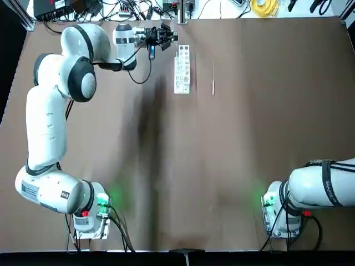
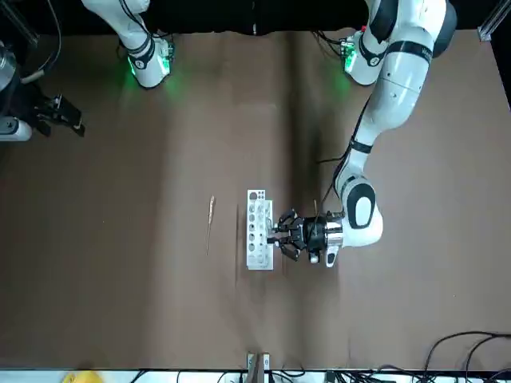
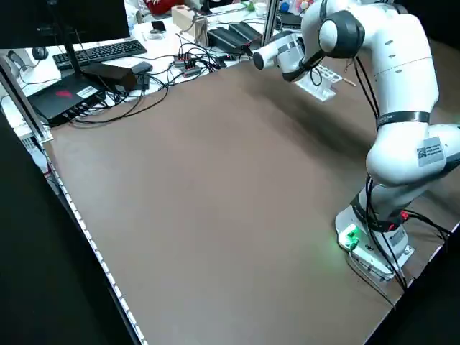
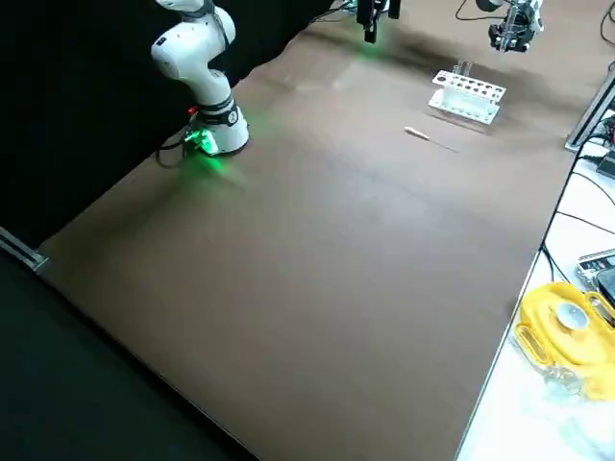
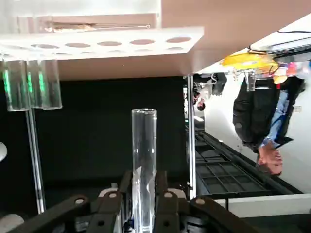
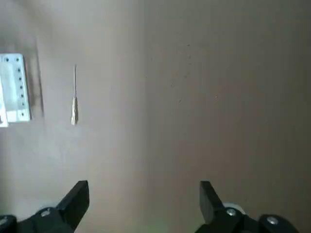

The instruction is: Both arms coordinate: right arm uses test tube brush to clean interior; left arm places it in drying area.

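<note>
From the top, the left arm reaches far across the brown surface. Its end effector sits just beside the white rack. The thin brush lies flat near the rack's other side.

From the front, the right end effector waits well apart from the rack.

In the left wrist view, the fingers pinch the clear test tube close to the rack.

In the right wrist view, the right end effector's fingers are spread wide above the bare surface.

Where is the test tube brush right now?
In the top view the brush lies flat on the table, far side, just right of the white rack, apart from it; neither gripper is touching it.
</note>
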`<state>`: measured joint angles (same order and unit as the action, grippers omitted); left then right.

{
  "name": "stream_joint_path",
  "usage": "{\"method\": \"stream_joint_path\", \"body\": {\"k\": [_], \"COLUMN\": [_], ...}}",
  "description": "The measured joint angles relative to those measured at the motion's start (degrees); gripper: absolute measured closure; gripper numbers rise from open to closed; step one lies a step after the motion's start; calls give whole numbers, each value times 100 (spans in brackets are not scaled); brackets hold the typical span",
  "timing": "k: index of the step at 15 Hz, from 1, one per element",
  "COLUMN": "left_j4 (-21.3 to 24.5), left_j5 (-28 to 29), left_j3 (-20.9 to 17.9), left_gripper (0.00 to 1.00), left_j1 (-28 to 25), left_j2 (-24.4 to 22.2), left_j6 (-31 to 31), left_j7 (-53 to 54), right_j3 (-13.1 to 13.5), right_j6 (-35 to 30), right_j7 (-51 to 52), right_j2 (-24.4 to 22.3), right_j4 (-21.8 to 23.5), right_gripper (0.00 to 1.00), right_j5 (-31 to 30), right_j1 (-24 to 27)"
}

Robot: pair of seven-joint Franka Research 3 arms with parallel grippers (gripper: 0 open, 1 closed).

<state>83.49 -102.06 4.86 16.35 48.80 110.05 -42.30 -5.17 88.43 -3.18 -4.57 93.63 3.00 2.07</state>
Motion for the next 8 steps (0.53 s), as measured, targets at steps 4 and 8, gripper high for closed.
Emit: {"method": "stream_joint_path", "body": {"k": [4,8], "left_j4": [-216,-438], "left_j5": [-249,-351], "left_j3": [0,0], "left_gripper": [77,77], "left_j1": [-41,-40], "left_j2": [216,450], "left_j6": [-17,-17], "left_j7": [-4,-6], "right_j3": [16,53], "right_j6": [48,95], "right_j7": [267,278], "right_j2": [-39,-39], "right_j4": [154,189], "right_gripper": [0,0], "right_j5": [-88,-99], "right_j1": [11,58]}}
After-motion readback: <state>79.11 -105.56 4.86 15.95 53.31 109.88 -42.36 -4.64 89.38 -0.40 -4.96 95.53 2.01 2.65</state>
